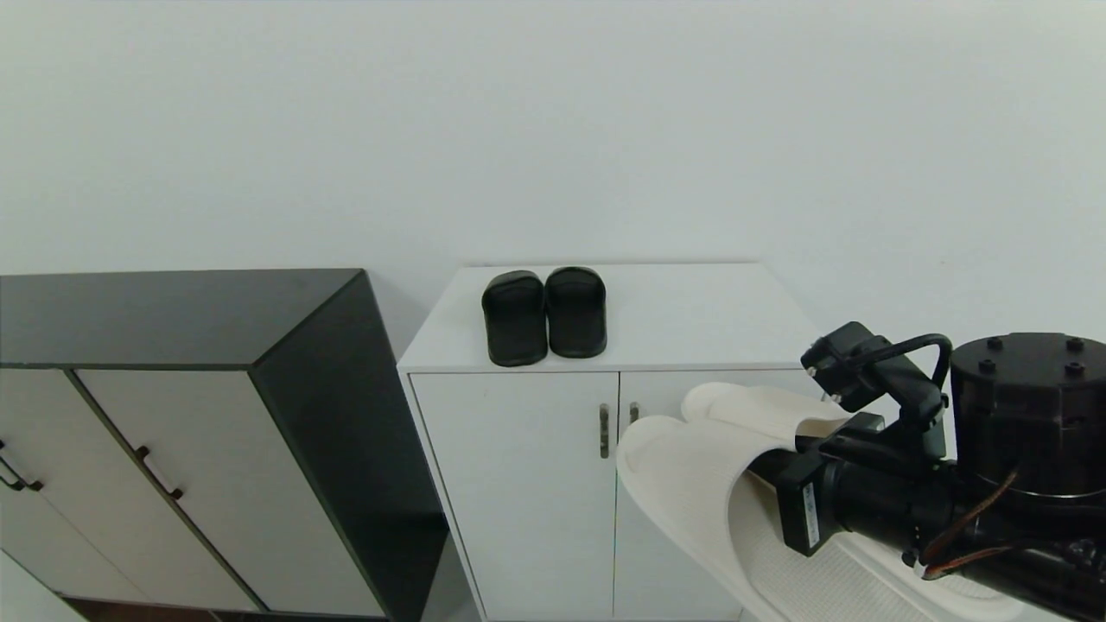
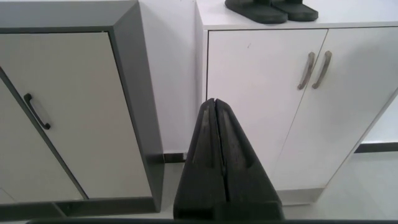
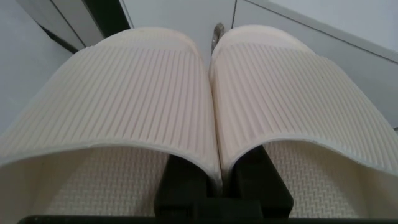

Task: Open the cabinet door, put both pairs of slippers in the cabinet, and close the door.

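Head view, cabinet: the white two-door cabinet [image 1: 518,484] stands against the wall with both doors shut, its two metal bar handles [image 1: 604,430] side by side at the centre seam.
Head view, first pair: a pair of black rubber slide slippers [image 1: 544,315] sits on the cabinet's top, toes to the wall.
Head view, second pair: a pair of cream ribbed slippers [image 1: 691,466] hangs from the right gripper [image 1: 782,466], held in the air just before the right-hand door.
Head view, neighbour: a dark-framed cabinet with beige doors [image 1: 328,415] stands to the left, close beside the white one.
Left wrist view, tool: the left gripper [image 2: 215,106] carries nothing, its fingers pressed flat together, low in front of the white cabinet's left-hand door and apart from the handles.
Right wrist view, grip: one finger runs under each cream strap, pinching the two inner walls where the slippers meet.
Step in hand: likely opening a door, since both are shut.
How to do it well: the free left gripper should spread, close on a handle and pull along the hinge's arc. The loaded arm should first draw back, because the cream pair hangs in the right-hand door's swing.
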